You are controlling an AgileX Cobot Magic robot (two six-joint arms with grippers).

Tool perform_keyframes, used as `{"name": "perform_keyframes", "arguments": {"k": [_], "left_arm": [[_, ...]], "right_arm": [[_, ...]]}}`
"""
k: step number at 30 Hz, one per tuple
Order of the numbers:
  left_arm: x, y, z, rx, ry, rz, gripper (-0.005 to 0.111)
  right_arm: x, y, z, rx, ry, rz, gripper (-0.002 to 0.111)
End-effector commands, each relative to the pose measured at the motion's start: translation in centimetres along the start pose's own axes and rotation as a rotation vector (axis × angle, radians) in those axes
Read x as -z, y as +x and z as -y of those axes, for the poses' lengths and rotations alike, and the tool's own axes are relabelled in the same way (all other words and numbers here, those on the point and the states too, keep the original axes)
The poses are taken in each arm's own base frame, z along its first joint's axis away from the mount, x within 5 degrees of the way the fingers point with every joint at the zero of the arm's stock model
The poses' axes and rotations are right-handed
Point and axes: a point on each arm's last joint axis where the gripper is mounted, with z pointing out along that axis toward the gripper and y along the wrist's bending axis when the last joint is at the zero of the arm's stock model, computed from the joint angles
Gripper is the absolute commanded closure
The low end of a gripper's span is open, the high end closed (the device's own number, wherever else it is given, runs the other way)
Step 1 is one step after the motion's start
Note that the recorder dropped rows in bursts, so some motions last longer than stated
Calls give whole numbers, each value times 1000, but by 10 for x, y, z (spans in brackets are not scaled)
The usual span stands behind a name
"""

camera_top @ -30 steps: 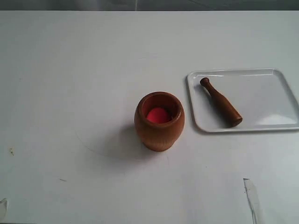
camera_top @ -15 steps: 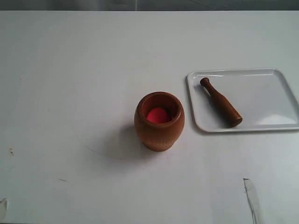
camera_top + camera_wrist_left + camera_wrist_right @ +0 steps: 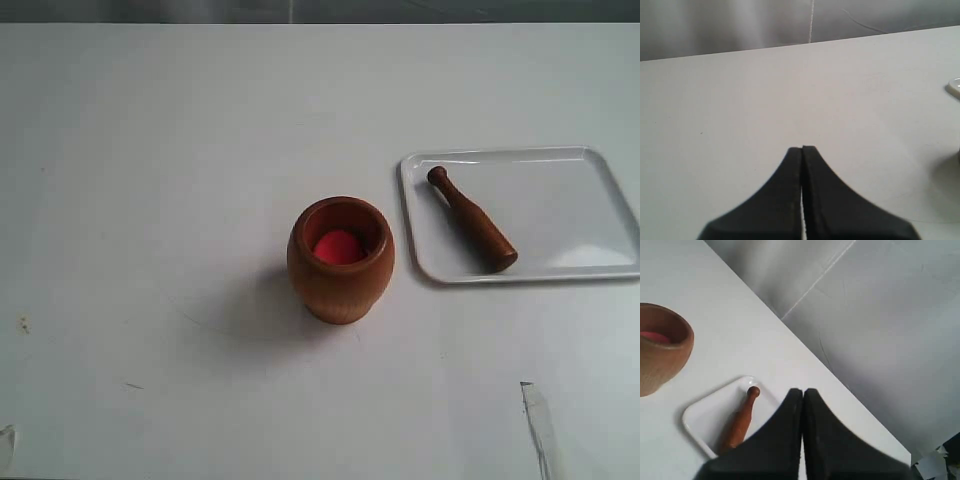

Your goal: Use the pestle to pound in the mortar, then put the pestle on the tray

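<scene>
The reddish-brown mortar point(image 3: 341, 260) stands upright near the middle of the table, its red inner bottom showing. Right of it lies the white tray point(image 3: 580, 215), and the dark brown pestle point(image 3: 472, 219) rests flat on the tray's left part, knobbed handle pointing away. The right wrist view shows the mortar point(image 3: 660, 352), the tray point(image 3: 707, 420) and the pestle point(image 3: 740, 421), with my right gripper point(image 3: 803, 391) shut and empty. My left gripper point(image 3: 802, 148) is shut and empty over bare table. Neither gripper appears in the exterior view.
The table's far edge point(image 3: 320, 24) runs along the top of the exterior view. A scrap of tape point(image 3: 536, 420) lies near the front right, and small marks point(image 3: 24, 323) dot the left. A tray corner point(image 3: 954, 88) shows in the left wrist view.
</scene>
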Motion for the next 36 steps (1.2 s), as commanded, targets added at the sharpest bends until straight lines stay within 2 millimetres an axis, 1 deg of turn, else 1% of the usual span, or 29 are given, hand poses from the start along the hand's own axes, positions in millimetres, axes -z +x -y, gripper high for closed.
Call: {"name": "perform_keyframes", "arguments": {"k": [1, 4, 5, 8, 10, 14, 16, 17, 20, 25, 27, 30, 34, 36], "left_arm": [[0, 0, 1, 12, 8, 7, 107], [0, 0, 1, 12, 8, 7, 107], [0, 0, 1, 12, 8, 7, 107], [0, 0, 1, 12, 8, 7, 107], [0, 0, 1, 12, 8, 7, 107], [0, 0, 1, 12, 8, 7, 107], [0, 0, 1, 12, 8, 7, 107], [0, 0, 1, 12, 8, 7, 107], [0, 0, 1, 12, 8, 7, 107], [0, 0, 1, 12, 8, 7, 107], [0, 0, 1, 12, 8, 7, 107], [0, 0, 1, 12, 8, 7, 107], [0, 0, 1, 12, 8, 7, 107], [0, 0, 1, 12, 8, 7, 107]], "right_arm": [[-11, 12, -4, -12, 50, 1, 108], [-18, 15, -4, -259, 110, 84, 108], [-21, 16, -2, -376, 150, 141, 108], [-29, 25, -4, -523, 225, 270, 108], [-33, 30, -9, -476, 233, 301, 108], [-40, 44, -19, -469, 215, 257, 108], [-40, 44, -18, -467, 232, 252, 108], [-40, 47, -18, -480, 250, 213, 108], [-40, 51, -15, -507, 315, 180, 108], [-39, 60, -13, -643, 412, 95, 108], [-39, 62, -13, -671, 434, 69, 108], [-38, 63, -12, -657, 452, 51, 108], [-38, 66, -13, -591, 455, 3, 108], [-38, 68, -14, -606, 463, -18, 108]]}}
